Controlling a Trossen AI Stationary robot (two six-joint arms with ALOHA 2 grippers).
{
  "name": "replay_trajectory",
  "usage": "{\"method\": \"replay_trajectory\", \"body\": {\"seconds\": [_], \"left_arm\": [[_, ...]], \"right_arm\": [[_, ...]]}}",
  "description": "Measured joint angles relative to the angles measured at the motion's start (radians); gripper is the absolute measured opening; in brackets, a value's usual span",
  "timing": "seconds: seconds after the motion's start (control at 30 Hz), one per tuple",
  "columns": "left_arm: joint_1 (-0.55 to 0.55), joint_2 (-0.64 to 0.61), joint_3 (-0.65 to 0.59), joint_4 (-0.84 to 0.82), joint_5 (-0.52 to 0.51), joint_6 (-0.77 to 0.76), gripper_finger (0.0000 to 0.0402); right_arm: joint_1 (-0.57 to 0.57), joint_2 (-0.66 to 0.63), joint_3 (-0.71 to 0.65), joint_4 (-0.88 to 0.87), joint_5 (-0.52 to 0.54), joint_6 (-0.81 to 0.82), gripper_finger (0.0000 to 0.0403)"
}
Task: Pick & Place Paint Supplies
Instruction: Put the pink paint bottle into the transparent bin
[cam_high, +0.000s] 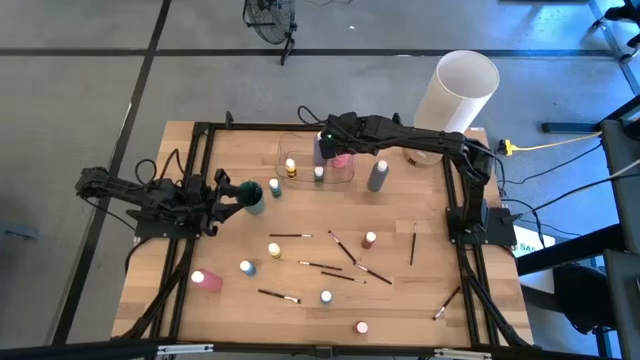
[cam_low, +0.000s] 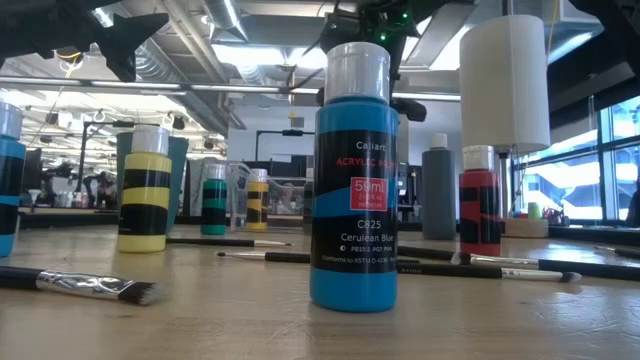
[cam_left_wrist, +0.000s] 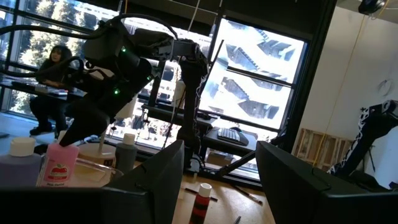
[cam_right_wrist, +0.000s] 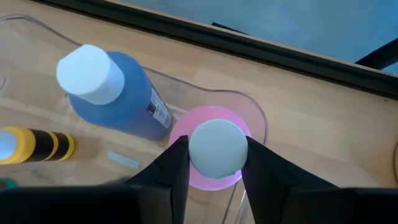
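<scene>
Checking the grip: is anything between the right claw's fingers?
Yes: the pink bottle's white cap sits between the right claw's fingers, seen in the right wrist view.

We see a wooden counter (cam_high: 420, 300) carrying a clear tray (cam_high: 300, 150) near its far edge, a grey bottle (cam_high: 377, 176) just beside it, a pink bottle (cam_high: 207, 280) lying at the near left, small white-capped paint bottles (cam_high: 273, 250) and thin paintbrushes (cam_high: 290, 236) scattered across its middle and near side.
</scene>
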Motion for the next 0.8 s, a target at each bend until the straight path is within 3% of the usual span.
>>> {"method": "replay_trajectory", "body": {"seconds": [0.8], "left_arm": [[0.0, 0.0, 0.0, 0.0, 0.0, 0.0, 0.0196]], "right_arm": [[-0.004, -0.001, 0.0, 0.003, -0.035, -0.001, 0.0133]]}}
